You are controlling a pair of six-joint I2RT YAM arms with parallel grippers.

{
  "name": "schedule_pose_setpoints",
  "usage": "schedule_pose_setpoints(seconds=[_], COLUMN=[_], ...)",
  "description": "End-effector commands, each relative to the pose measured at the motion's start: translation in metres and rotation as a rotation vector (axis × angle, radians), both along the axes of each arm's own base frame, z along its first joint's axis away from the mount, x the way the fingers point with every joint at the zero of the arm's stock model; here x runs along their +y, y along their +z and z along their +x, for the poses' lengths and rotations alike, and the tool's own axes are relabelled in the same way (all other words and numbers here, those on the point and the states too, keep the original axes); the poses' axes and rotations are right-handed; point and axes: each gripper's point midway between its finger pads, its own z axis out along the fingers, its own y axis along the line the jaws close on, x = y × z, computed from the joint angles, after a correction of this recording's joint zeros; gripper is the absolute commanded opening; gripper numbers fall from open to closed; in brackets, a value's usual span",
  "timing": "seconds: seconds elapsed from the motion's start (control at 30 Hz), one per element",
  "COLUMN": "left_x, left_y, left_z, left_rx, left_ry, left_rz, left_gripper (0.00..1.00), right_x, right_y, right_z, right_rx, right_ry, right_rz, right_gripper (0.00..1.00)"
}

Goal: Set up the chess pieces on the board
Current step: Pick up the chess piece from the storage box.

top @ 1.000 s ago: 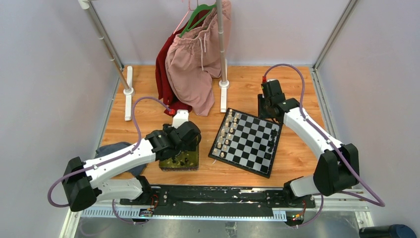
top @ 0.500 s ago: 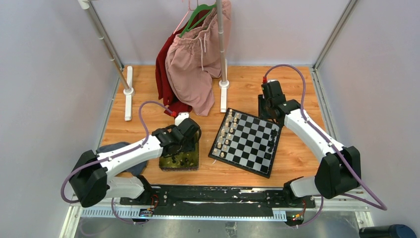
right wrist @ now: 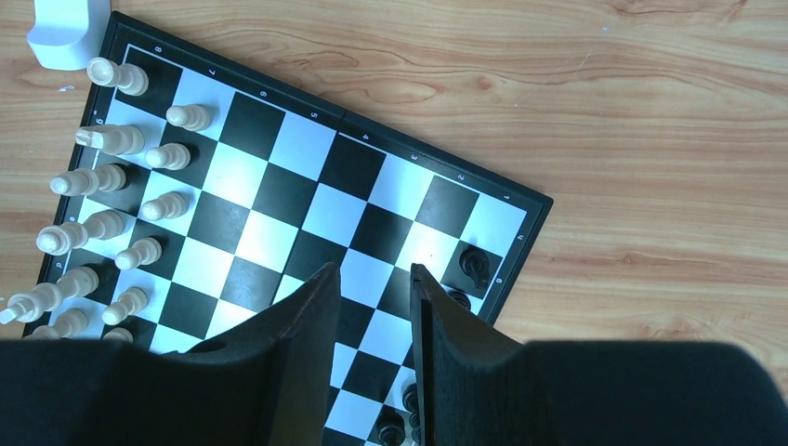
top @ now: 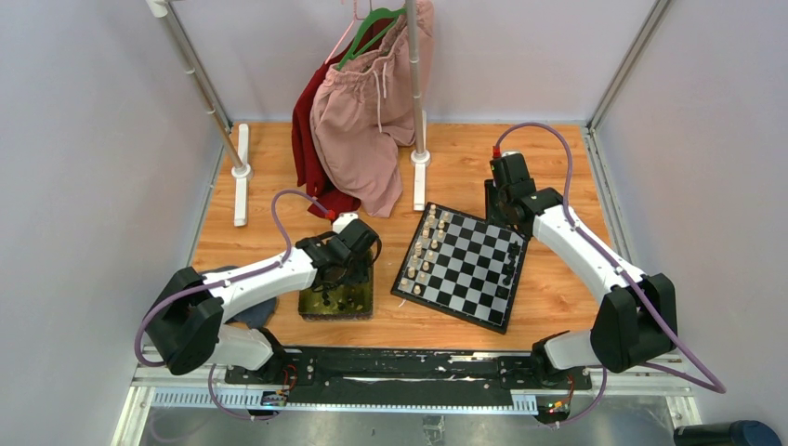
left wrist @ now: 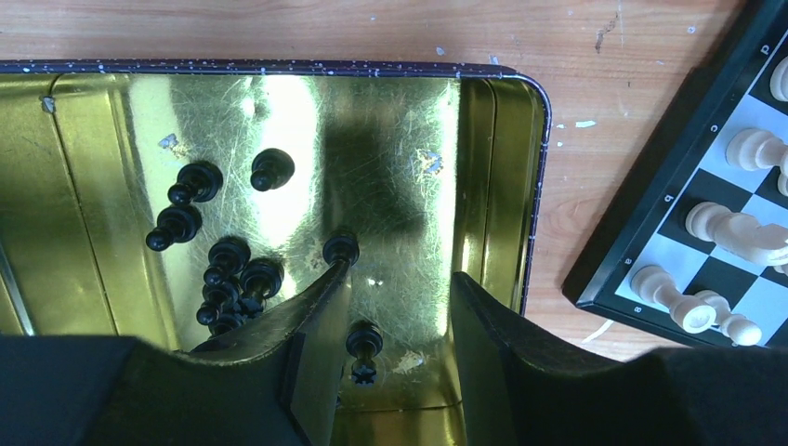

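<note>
Several black chess pieces (left wrist: pixel 232 279): loose on the floor of a gold tin tray (left wrist: pixel 526 186), most of them bunched at lower left of the left wrist view, three scattered above. One lone piece (left wrist: pixel 362 346) sits at bottom centre. A few more black pieces (right wrist: pixel 476 265) stand on the chessboard (right wrist: pixel 307 149), along its edge at lower right of the right wrist view. White pieces (right wrist: pixel 111 139): two ranks along the opposite edge, left of frame.

Left tool (left wrist: pixel 400 279): above the tray, jaws part-way apart and unclenched, over the lone piece, which appears just beside one finger; no two-sided grip shows. Right tool (right wrist: pixel 372 274): above the board, jaws a narrow gap apart, nothing between them.

Handling, by judgement: pieces are light, rigid, smooth and tiny against the fingers. They are apt to skid or roll on the glossy tin and to topple when set down. Best hold is across the stem just under the head, where the flared base and round head give the fingers a waist. The lone piece is the cleaner pick; the bunch risks nudged neighbours.

Wooden surface (right wrist: pixel 650 111): carries tray and board just beside each other, not touching.
</note>
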Motion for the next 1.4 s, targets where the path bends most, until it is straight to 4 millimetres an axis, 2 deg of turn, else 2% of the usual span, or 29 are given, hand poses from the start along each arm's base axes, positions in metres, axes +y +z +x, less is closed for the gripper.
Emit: schedule_pose_setpoints(seconds=[0.0, 0.83, 0.93, 1.17, 1.37], left_x=[0.002, 0.026, 0.026, 0.025, 0.025], left_y=[-0.002, -0.017, -0.019, -0.023, -0.025], left_z=[0.003, -0.001, 0.000, 0.004, 0.005], left_rx=[-0.002, 0.018, 0.020, 0.016, 0.022], left_ry=[0.007, 0.056, 0.054, 0.057, 0.054], left_rz=[0.001, 0.052, 0.054, 0.055, 0.059], left_gripper=[0.48, 0.48, 0.43, 0.42, 0.35], right_x=[-0.002, 0.001, 0.001, 0.000, -0.002], right_y=[-0.006, -0.010, -0.009, -0.009, -0.012], right_z=[-0.007, -0.001, 0.000, -0.002, -0.003], right_rx=[0.021, 0.029, 0.026, 0.025, 0.030], right_ry=[0.017, 0.030, 0.029, 0.028, 0.023], right_rz=[-0.038, -0.041, -0.040, -0.045, -0.050], right_gripper=[0.38, 0.38, 0.38, 0.38, 0.38])
